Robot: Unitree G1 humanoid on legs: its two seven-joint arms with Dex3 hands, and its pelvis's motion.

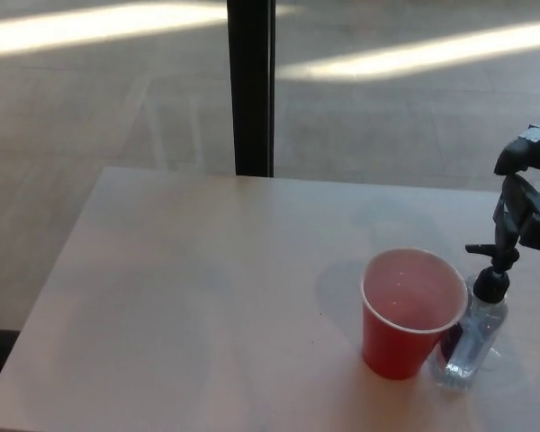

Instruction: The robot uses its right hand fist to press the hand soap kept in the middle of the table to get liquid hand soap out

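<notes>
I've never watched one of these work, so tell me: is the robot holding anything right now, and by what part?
Nothing is held. Its right hand is just above the soap bottle's black pump, not gripping it. The red cup stands untouched.

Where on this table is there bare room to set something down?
The table is bare left of the red cup, from its near edge back to the black post. It is crowded at the right: cup, soap bottle, and the right hand above the pump.
</notes>
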